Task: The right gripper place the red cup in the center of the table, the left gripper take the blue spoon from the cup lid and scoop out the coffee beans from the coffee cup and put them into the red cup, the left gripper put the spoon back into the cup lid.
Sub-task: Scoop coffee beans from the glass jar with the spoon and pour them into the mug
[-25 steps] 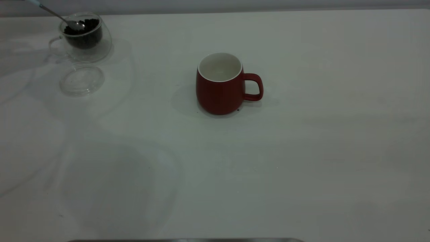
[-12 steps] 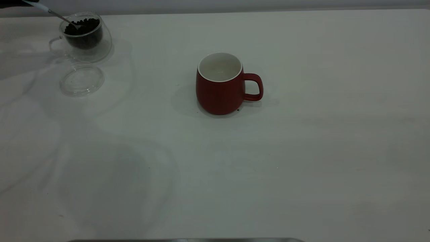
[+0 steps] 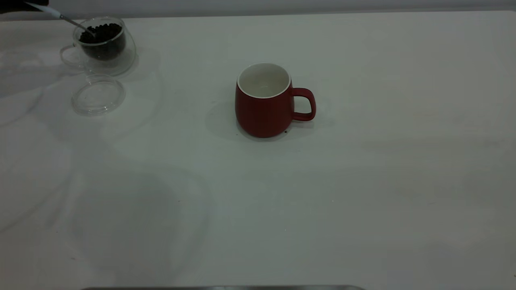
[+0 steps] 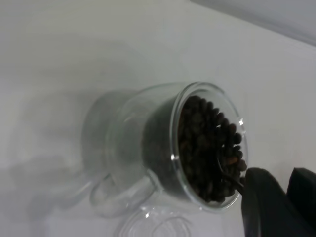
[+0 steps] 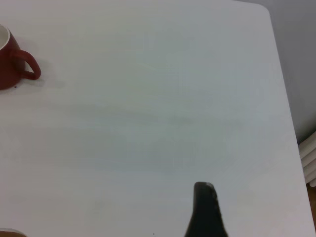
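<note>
The red cup (image 3: 264,100) stands mid-table, empty, ready for beans. Farther back, the cup lid (image 3: 98,95) lies bare (awaiting the spoon's return). Beyond it, the left gripper (image 4: 276,200), apparently clamping the blue spoon (image 3: 60,16), digs into the coffee beans (image 3: 100,33) in the coffee cup (image 3: 102,44).

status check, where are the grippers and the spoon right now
Left gripper shut on blue spoon, bowl buried in coffee beans in coffee cup. Right gripper parked, off to the side. Red cup centred, path clear.
</note>
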Robot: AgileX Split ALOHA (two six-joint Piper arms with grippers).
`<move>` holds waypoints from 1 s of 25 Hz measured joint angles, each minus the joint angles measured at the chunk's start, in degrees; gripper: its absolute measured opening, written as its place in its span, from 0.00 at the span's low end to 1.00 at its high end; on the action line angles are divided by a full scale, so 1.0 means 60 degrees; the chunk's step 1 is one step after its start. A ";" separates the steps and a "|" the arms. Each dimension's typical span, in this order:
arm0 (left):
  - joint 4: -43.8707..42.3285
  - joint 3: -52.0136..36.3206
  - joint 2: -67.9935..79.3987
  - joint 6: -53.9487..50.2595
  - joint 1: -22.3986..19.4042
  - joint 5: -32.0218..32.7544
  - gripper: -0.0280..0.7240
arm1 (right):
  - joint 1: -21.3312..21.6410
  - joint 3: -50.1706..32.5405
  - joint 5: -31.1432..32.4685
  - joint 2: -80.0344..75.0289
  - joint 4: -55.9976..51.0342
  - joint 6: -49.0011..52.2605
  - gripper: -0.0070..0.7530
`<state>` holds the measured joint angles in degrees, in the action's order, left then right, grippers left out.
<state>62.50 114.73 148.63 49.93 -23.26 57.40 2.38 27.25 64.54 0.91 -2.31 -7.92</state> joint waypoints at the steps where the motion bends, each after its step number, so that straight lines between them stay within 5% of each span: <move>1: -0.0121 0.0000 0.0000 -0.0070 0.0000 -0.0020 0.19 | 0.0000 0.0000 0.0000 0.0000 0.0000 0.0000 0.78; 25: 0.0314 0.0000 0.0012 -0.1565 -0.0420 -0.0449 0.19 | 0.0000 0.0000 0.0000 0.0000 0.0000 0.0000 0.78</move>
<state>64.39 114.73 148.71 40.54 -25.78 54.70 2.38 27.25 64.54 0.91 -2.31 -7.92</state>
